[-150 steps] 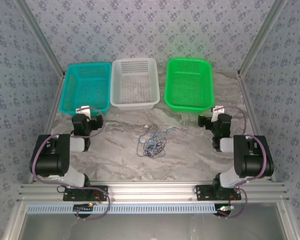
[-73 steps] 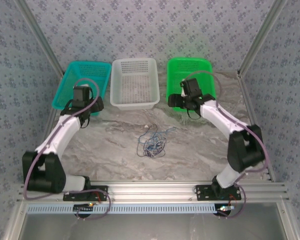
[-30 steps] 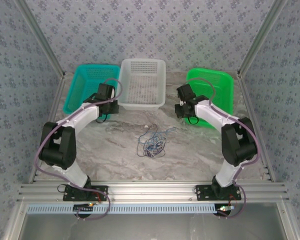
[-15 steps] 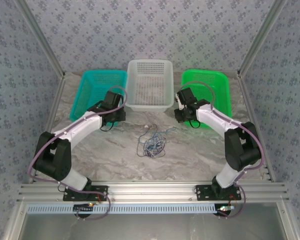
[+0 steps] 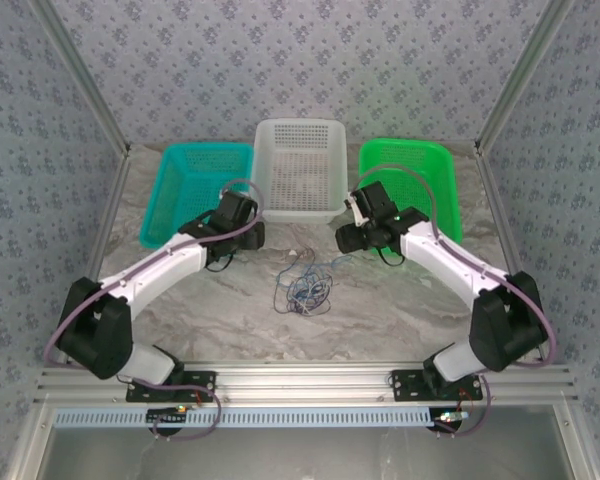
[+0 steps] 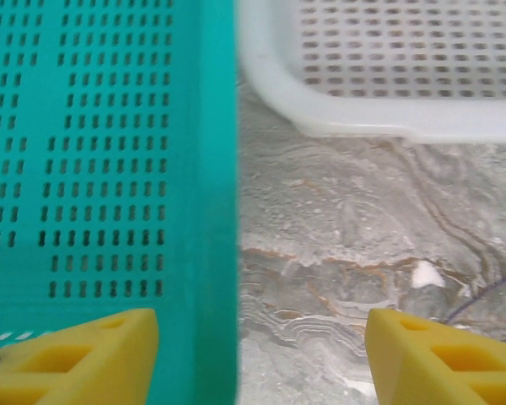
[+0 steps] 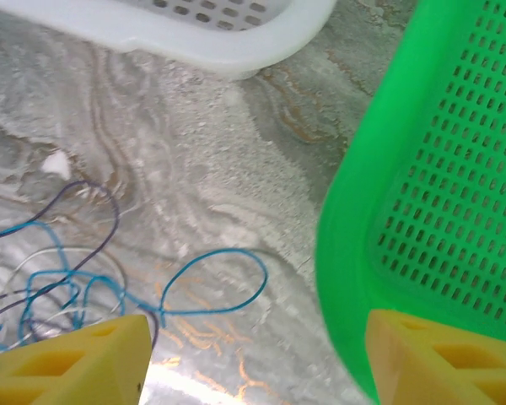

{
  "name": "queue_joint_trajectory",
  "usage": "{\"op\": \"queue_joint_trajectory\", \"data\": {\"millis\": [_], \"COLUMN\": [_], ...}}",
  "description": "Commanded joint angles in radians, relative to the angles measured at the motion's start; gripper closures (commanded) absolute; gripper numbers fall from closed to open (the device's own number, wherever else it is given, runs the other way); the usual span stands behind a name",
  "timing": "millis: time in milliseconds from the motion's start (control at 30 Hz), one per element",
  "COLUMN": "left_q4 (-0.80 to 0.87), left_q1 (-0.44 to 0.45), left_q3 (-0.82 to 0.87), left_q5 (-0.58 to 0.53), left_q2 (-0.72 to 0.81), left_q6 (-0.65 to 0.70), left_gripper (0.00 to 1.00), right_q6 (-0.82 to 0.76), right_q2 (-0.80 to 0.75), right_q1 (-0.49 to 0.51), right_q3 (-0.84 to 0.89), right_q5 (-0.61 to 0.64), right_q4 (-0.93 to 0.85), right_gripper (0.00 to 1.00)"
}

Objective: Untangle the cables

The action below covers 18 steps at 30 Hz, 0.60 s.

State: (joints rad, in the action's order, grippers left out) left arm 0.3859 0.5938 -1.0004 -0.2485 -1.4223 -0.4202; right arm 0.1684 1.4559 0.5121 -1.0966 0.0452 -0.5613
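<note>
Top external first: anything different from a second back?

Plenty. Left gripper [image 6: 257, 363] and right gripper [image 7: 253, 363] pulled in off the baskets and now angled toward the cables [image 5: 305, 285]. Both spread wide as well, after being pinched nearly shut, with nothing held in either.

And the baskets?

Not where they sat five seconds back. Teal basket [image 5: 208, 148], white basket [image 5: 300, 123] and green basket [image 5: 405, 143] all slid to the right. Cables unmoved: same loose heap in the middle of the counter [image 5: 380, 310], in front of the white basket, between the two grippers and a little nearer the bases.

Meaning for the job?

Probably basket-shuffling finished and untangling not yet begun. Looks like a first pinch coming up, with jaws apart and ready on both sides.

Hard to read anywhere?

Yes. From above, far too thin to count strands or follow the crossings, and whitish ones nearly lost against the marbled counter. On right wrist, a blue loop [image 7: 215, 283] lying clear, but the knotted part cut off at the lower left edge. On left wrist, just one dark strand [image 6: 489, 295] at the right edge, and the teal rim blurred by closeness. Small white speck [image 6: 423, 274] beside the heap: plug or scrap, cannot tell.
</note>
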Motion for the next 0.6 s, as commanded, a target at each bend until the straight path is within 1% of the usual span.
{"op": "queue_joint_trajectory", "data": {"millis": [0,67,133,200,333,433,567], "left_q4": [-0.092,-0.145,-0.187,-0.217,-0.232,-0.255,-0.261], "left_q1": [0.069,0.124,0.170,0.201,0.247,0.277,0.285], "left_q3": [0.032,0.048,0.056,0.054,0.003,-0.043,-0.111], "left_q5": [0.002,0.065,0.137,0.180,0.243,0.271,0.346], "left_q2": [0.053,0.059,0.045,0.009,-0.094,-0.172,-0.262], "left_q6": [0.123,0.213,0.284,0.328,0.411,0.457,0.486], "left_gripper": [0.32,0.31,0.31,0.31,0.32,0.33,0.35], "right_q6": [0.101,0.147,0.192,0.227,0.283,0.309,0.335], "right_q2": [-0.063,-0.105,-0.149,-0.202,-0.341,-0.449,-0.536], "right_q1": [0.000,-0.007,-0.029,-0.057,-0.120,-0.142,-0.167], "right_q3": [0.060,0.099,0.143,0.188,0.292,0.370,0.454], "right_q5": [0.001,-0.021,-0.050,-0.073,-0.128,-0.132,-0.145], "right_q4": [-0.048,-0.045,0.008,0.040,0.091,0.103,0.112], "right_gripper": [0.28,0.27,0.27,0.27,0.26,0.24,0.23]}}
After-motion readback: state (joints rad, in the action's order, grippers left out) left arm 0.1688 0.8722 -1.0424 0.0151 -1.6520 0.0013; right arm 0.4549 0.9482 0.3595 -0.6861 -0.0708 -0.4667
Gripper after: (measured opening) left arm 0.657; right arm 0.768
